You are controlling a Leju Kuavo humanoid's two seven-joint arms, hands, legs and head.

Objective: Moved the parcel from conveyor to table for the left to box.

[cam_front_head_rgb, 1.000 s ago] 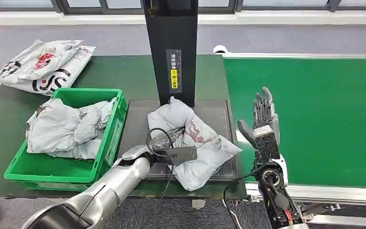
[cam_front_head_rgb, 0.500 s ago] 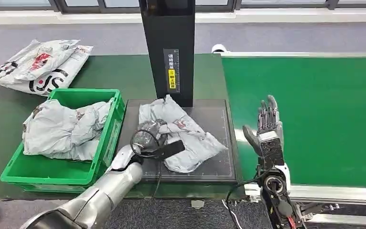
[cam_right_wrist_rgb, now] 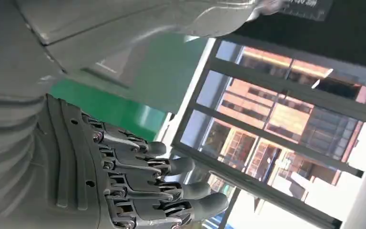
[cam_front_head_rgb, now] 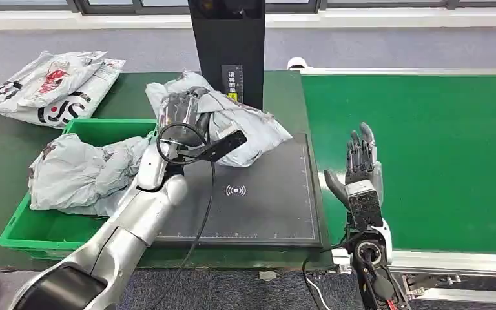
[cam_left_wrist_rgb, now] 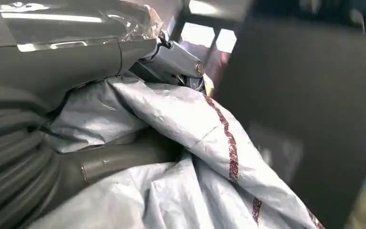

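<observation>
The grey parcel [cam_front_head_rgb: 232, 123] hangs in the air above the black scanner pad [cam_front_head_rgb: 258, 200], just in front of the black post [cam_front_head_rgb: 227, 58]. The left hand [cam_front_head_rgb: 179, 113] grips it. The right hand [cam_front_head_rgb: 360, 161] stands upright with fingers spread, holding nothing, at the green conveyor's [cam_front_head_rgb: 439, 155] edge. A green crate [cam_front_head_rgb: 71, 232] of grey bags sits on the bench [cam_front_head_rgb: 135, 97].

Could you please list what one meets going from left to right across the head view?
Pile of printed bags → green crate → left hand holding the grey parcel → right hand → green conveyor belt.
</observation>
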